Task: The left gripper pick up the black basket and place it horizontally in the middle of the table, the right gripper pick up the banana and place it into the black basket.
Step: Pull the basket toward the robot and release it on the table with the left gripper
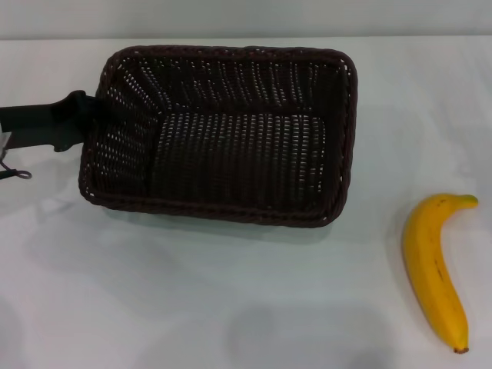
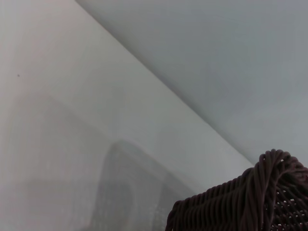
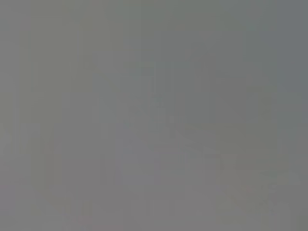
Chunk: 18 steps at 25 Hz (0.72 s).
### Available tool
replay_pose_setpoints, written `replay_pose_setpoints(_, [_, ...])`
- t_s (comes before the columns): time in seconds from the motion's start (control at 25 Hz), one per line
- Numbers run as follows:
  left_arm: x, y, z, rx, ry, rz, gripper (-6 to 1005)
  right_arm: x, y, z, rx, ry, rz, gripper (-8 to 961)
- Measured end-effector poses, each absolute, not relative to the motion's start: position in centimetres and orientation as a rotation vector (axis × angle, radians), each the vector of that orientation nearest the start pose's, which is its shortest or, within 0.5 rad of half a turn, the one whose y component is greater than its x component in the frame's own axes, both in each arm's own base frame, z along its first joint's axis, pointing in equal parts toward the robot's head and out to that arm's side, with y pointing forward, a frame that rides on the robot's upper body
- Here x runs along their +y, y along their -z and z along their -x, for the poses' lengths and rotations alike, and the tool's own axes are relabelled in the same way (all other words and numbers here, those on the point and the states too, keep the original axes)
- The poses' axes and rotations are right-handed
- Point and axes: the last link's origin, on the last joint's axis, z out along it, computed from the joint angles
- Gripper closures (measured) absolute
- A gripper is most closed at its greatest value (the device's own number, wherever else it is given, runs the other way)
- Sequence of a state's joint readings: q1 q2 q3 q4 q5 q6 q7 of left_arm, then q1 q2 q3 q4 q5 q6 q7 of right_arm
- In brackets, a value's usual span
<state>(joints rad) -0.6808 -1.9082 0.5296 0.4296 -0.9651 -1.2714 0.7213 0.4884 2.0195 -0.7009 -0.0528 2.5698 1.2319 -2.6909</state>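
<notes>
The black basket (image 1: 223, 134) lies lengthwise across the middle of the white table (image 1: 192, 307), its open side up, with a soft shadow under its near edge. My left gripper (image 1: 86, 117) reaches in from the left and is shut on the braided rim of the basket's left short side. The left wrist view shows a piece of that rim (image 2: 250, 202) very close up, over the tabletop. The yellow banana (image 1: 435, 269) lies on the table to the right of the basket, apart from it, its dark tip toward the front edge. My right gripper is out of view.
A thin dark cable loop (image 1: 15, 174) hangs below the left arm at the left edge. The table's far edge (image 1: 246, 37) runs just behind the basket. The right wrist view shows only a plain grey surface.
</notes>
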Motion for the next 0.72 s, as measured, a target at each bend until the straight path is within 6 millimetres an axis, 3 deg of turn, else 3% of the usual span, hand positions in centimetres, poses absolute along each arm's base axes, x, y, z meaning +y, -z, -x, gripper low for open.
replay_pose_setpoints(0.48, [39.3,-3.2,30.3,2.439,-0.841,-2.298,767,35.0,-7.3,-35.6,0.589,-0.844,1.351,125])
replay_pose_setpoints(0.72, [39.8,-2.9,29.5,2.396,-0.781,-2.36,765,35.4,-7.5,-35.3,0.58,-0.848,1.353,125])
